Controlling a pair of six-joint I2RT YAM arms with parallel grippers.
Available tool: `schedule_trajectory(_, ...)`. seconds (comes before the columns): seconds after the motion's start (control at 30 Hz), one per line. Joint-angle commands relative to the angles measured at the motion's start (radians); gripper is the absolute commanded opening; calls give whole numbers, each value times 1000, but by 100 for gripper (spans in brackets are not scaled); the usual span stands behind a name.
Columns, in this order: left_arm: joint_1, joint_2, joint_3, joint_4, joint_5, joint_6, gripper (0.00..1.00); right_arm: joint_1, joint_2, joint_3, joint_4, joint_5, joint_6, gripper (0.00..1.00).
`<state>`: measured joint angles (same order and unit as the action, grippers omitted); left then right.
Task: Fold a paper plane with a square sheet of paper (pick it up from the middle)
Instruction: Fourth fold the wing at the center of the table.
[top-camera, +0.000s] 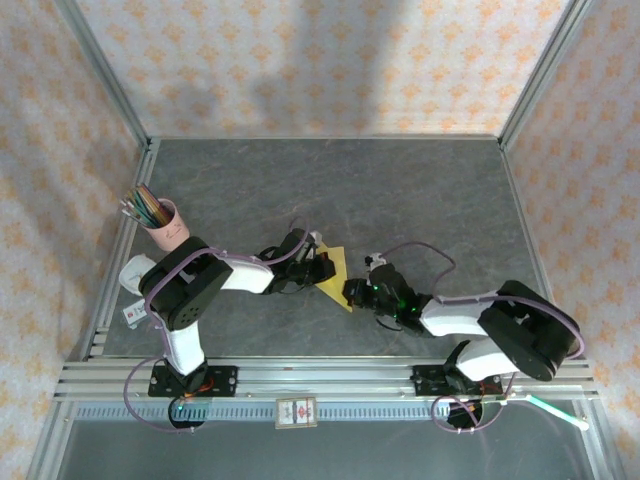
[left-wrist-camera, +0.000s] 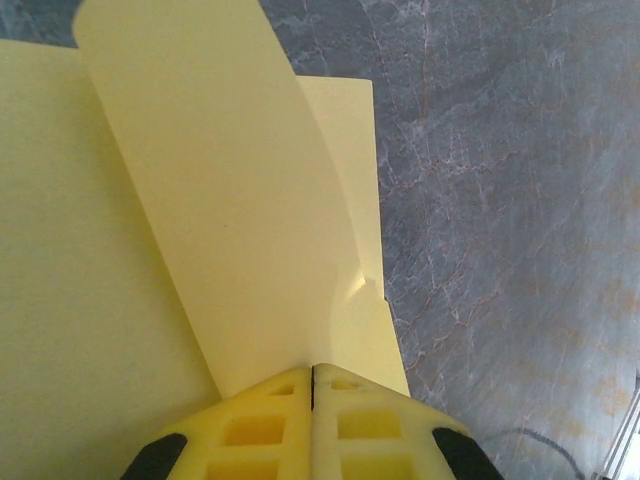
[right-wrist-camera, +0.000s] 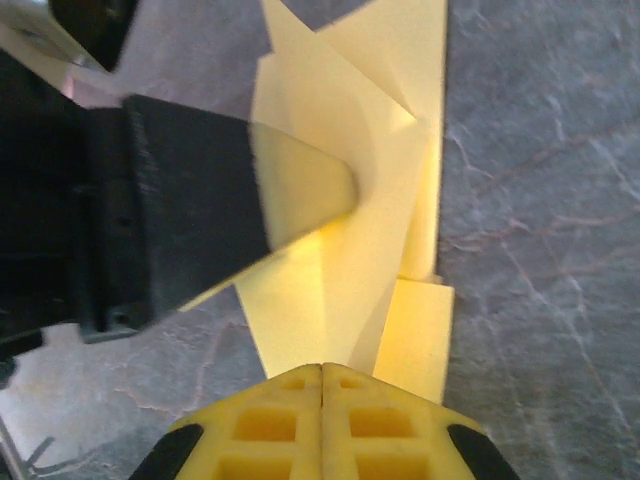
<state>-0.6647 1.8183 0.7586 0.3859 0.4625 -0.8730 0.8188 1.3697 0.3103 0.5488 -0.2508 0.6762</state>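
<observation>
The yellow sheet of paper (top-camera: 337, 272), creased into layered triangular flaps, is lying near the middle of the counter (top-camera: 420, 190), with one flap curling upward. The left claw (left-wrist-camera: 312, 372) is pinching that raised flap at its near edge, fingertips pressed fully together. The right claw (right-wrist-camera: 322, 370) is moving just over the paper's opposite edge, its fingertips likewise closed tight but empty. A pink cup (top-camera: 168, 228) of pencils is standing well apart, by the left rail.
</observation>
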Motion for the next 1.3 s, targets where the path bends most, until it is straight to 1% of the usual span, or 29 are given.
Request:
schedule_trajectory(0.0,13,27,7,-44,-44,26,0,14,-32,31,-42,10,-49,6)
schedule_trajectory(0.13,13,27,8,-47,-47,28,0,38,-32,57,-47,5,-64,7)
schedule_trajectory(0.27,13,29,9,-47,-45,26,0,52,6,75,-40,-3,-67,6)
schedule_trajectory(0.37,13,27,10,-50,-47,27,0,52,42,79,-34,-5,-62,6)
schedule_trajectory(0.5,13,26,13,-55,-47,31,0,47,86,105,-77,16,-72,5)
schedule_trajectory(0.7,13,25,15,-59,-47,37,0,37,134,98,-98,10,-67,4)
schedule_trajectory(1.0,13,27,30,-79,-54,52,0,34,137,70,-128,8,-68,3)
schedule_trajectory(1.13,14,24,44,-88,-49,60,4,35,131,45,-155,3,-67,2)
schedule_trajectory(1.27,14,-10,68,-94,-28,68,8,35,126,19,-153,-1,-57,1)
